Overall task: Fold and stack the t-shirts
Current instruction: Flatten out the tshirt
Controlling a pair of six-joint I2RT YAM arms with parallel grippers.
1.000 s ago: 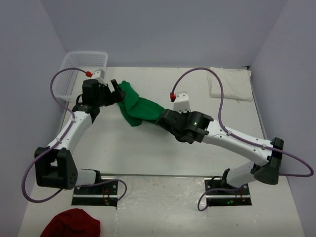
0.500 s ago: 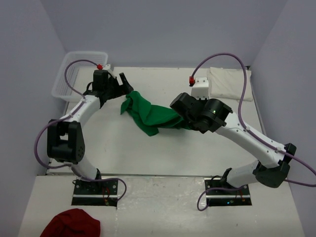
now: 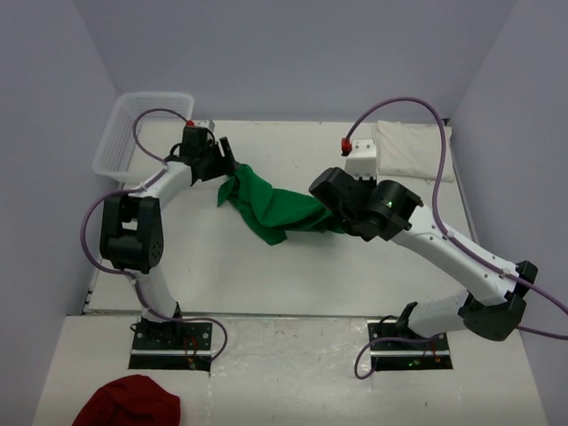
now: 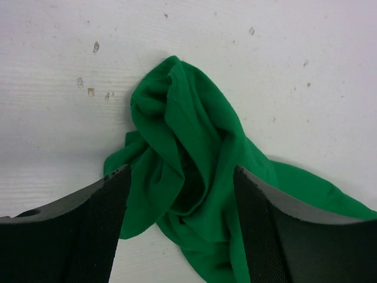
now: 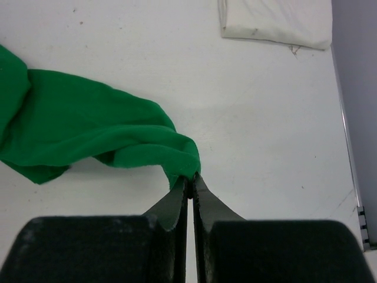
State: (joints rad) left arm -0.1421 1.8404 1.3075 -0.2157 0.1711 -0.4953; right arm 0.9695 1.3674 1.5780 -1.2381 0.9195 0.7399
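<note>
The right gripper (image 5: 189, 180) pinches tight the right end of a crumpled bright green cotton t-shirt (image 3: 266, 209). The left gripper (image 4: 179, 177) straddles its left end, fingers spread wide.

Holds left arm (image 3: 133, 240) up from its base at 6 o'clock, bent sharply at the elbow, forearm angled toward 1 o'clock. Points left gripper (image 3: 229, 166) toward 4 o'clock, jaws parted, with bunched green t-shirt (image 3: 266, 209) lying between the fingers (image 4: 100, 224) in the wrist view. Holds right arm (image 3: 453, 253) out from its base toward 3 o'clock, then doubled back toward 10 o'clock. Clamps right gripper (image 3: 319, 211) on the shirt's edge, fingertips pressed together
</note>
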